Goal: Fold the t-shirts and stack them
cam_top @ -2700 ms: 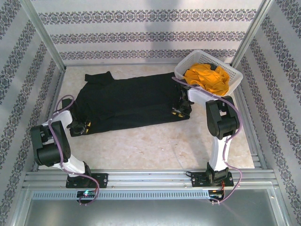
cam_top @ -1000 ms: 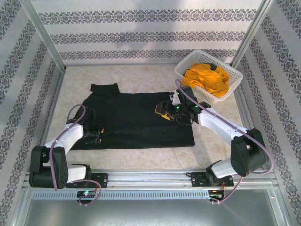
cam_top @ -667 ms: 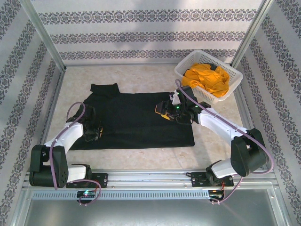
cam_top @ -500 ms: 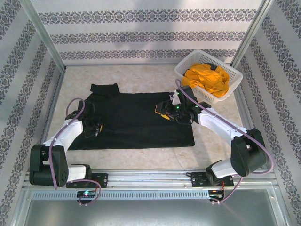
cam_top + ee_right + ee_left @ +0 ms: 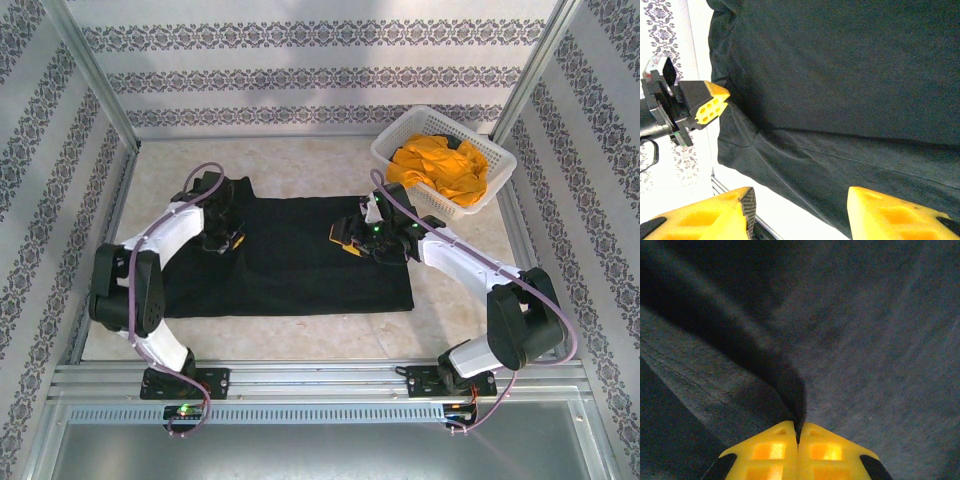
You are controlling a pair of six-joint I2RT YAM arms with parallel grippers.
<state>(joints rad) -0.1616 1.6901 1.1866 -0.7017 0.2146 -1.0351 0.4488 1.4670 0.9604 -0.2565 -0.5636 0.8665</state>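
Observation:
The plain black t-shirt (image 5: 300, 265) lies spread flat across the middle of the table. My left gripper (image 5: 229, 241) is over its left part, shut on a raised pinch of the black cloth (image 5: 790, 390); the yellow fingertips (image 5: 815, 450) meet on the fold. Over the shirt's upper right part my right gripper (image 5: 346, 238) hovers open, its two yellow fingers (image 5: 715, 215) wide apart above the cloth (image 5: 840, 100), holding nothing. The left gripper (image 5: 710, 102) shows at the shirt's far edge in the right wrist view. The orange-yellow t-shirt (image 5: 442, 166) lies crumpled in the basket.
The white lattice basket (image 5: 428, 201) stands at the back right corner, close behind the right arm. Patterned walls and metal posts enclose the table on three sides. Bare marble tabletop (image 5: 300, 335) runs along the front, before the metal rail (image 5: 320, 375).
The left gripper has moved from the shirt's near left side up and rightwards to its upper left, carrying pinched cloth. The right gripper has risen and moved leftwards from the shirt's near right edge.

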